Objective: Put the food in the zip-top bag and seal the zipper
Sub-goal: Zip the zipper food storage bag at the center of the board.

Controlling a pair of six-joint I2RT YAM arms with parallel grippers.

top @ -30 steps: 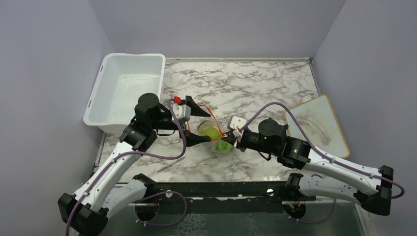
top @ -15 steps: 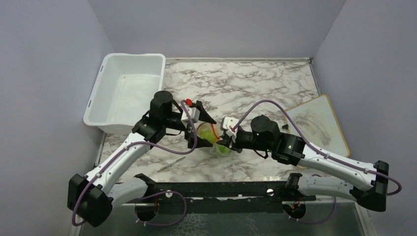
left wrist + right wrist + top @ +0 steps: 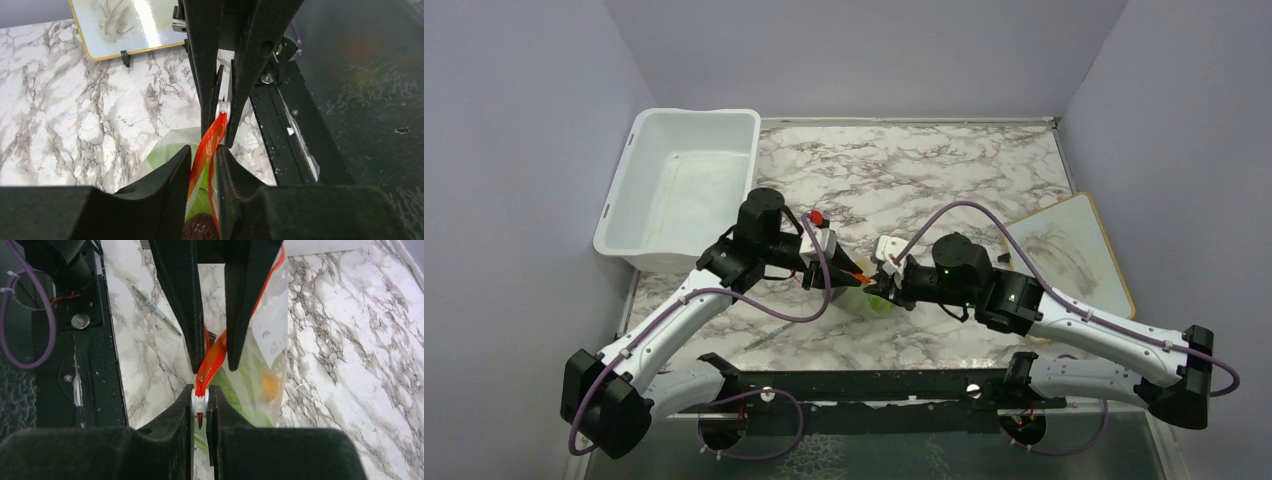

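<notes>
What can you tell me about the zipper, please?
The zipper is a thin, glossy orange-red plastic strip along the bag's mouth, with a small white slider at one end. Held up off the table, it bows slightly, its halves partly parted. The right gripper pinches the slider; the left gripper is closing on the strip further along.

Zip-top bag (image 3: 272, 365): clear, crinkled, white label patch (image 3: 270, 337), edge-on over the worktop (image 3: 350, 340). Zipper (image 3: 214, 360): orange-red strip, bunched at the mouth, white slider (image 3: 199, 402) at one end. Food (image 3: 250, 395) inside: green pieces (image 3: 162, 152), orange piece (image 3: 270, 385), brown piece (image 3: 199, 231).
</notes>
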